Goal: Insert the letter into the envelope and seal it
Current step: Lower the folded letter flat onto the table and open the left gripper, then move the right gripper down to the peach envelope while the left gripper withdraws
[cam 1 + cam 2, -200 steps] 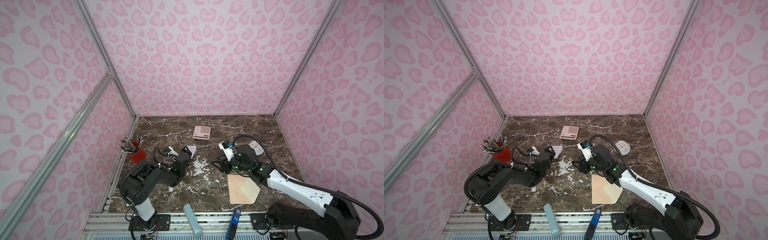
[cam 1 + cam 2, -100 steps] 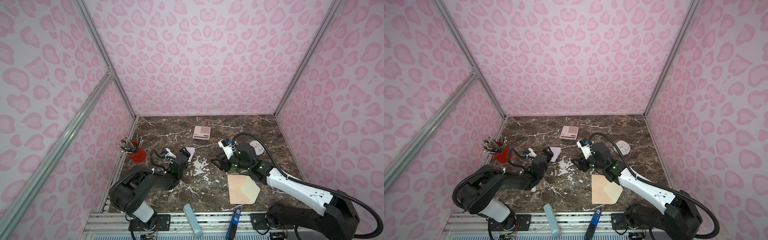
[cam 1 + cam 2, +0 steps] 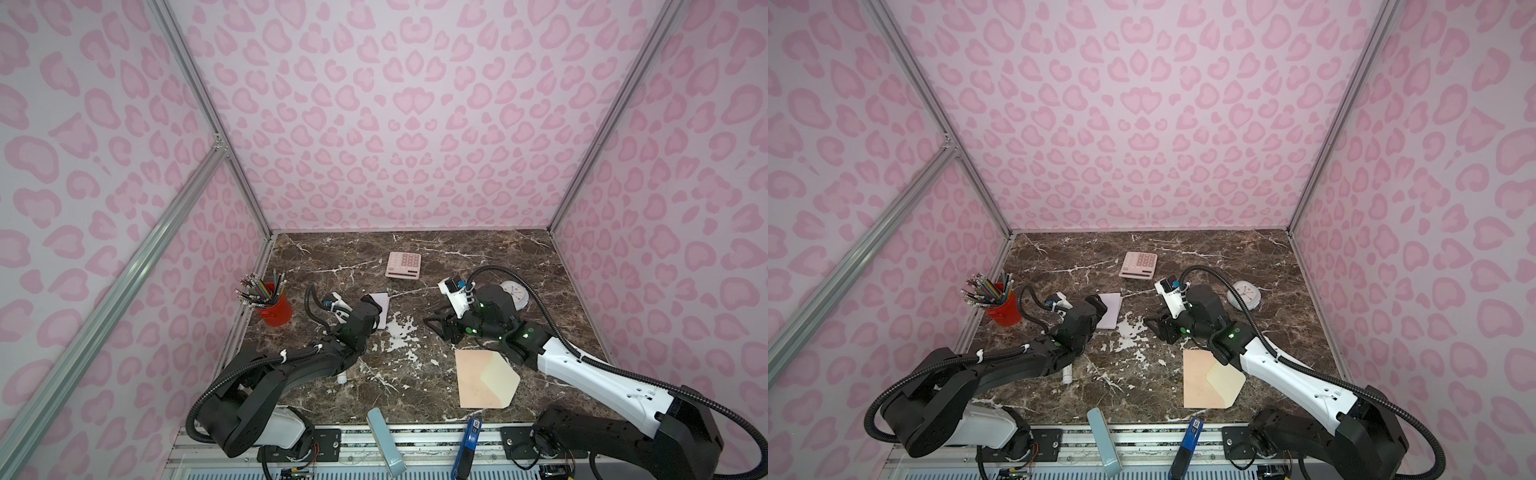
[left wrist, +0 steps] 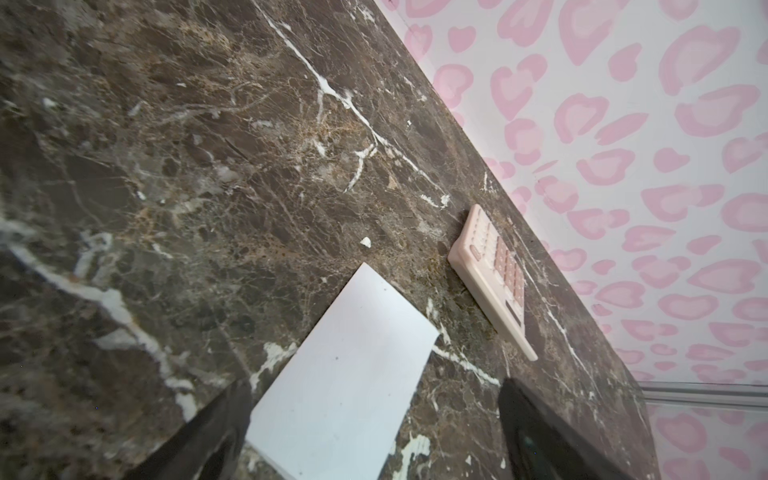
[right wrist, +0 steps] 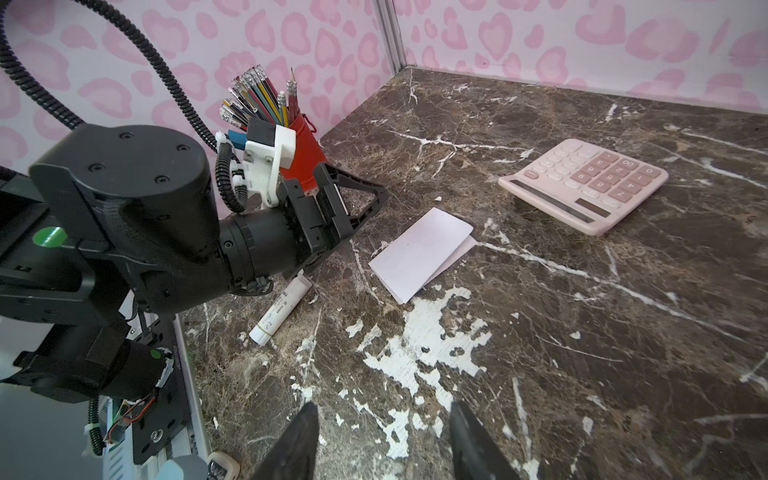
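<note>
Pink heart-blotched walls (image 3: 411, 104); brown, white-veined marble table (image 3: 332, 257); white letter (image 5: 419, 253); peach-and-cream envelope (image 3: 473, 382); pink calculator (image 3: 403, 264); red pencil cup (image 3: 276, 311).

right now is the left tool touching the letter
Apart. The right wrist view shows the open left tool short of the letter, with a strip of bare marble visible between them.

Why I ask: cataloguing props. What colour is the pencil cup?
Red pencil cup, clearest in right wrist view.

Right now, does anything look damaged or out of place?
The dark marble-patterned tabletop is flaked to white beside the folded white paper letter, whose layers sit askew. A white glue stick lies flat nearby.
</note>
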